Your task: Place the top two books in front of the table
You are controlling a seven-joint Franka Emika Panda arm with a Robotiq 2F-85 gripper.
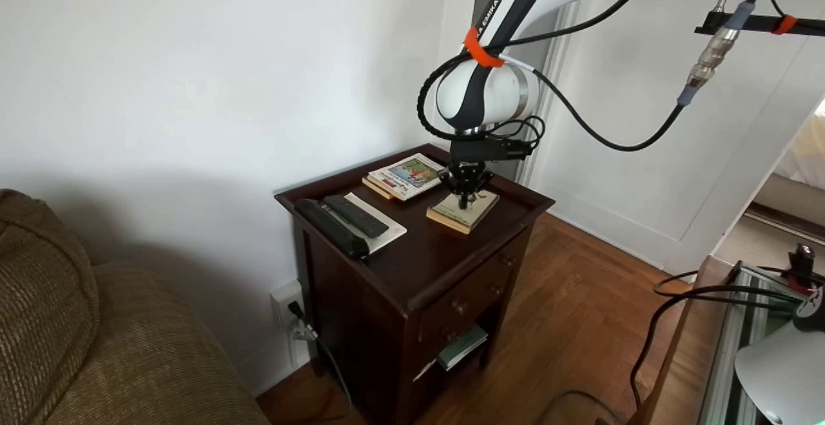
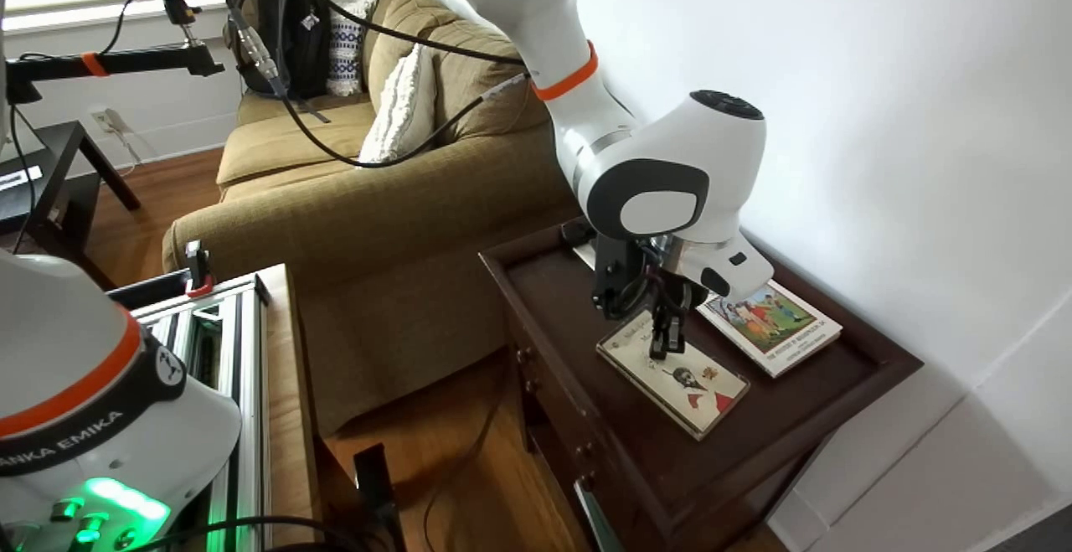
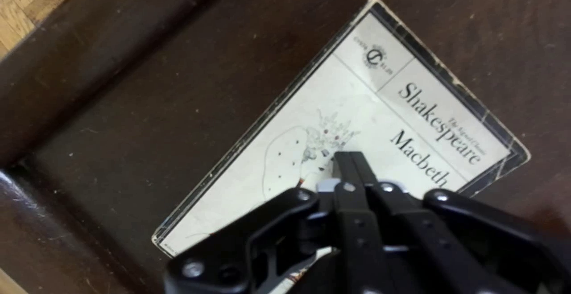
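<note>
On the table (image 1: 412, 264), at right in an exterior view, Macbeth (image 1: 455, 215), probably placed, lies under the gripper (image 1: 463, 205), jaws together. Beyond, at left, the picture book (image 1: 408, 175), atop a lower book (image 1: 377, 187), presumably remains to be moved.

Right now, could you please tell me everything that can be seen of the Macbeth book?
The Macbeth book looks like a worn paperback: pale cover, dark border, scuffed corners, "Shakespeare" and "Macbeth" in black, a small emblem and what looks like a drawn crown. An exterior view shows a yellowish edge. It lies flat, front cover up, on the table inside the raised rim. The shut pincer is over it; whether they touch, I cannot tell.
</note>
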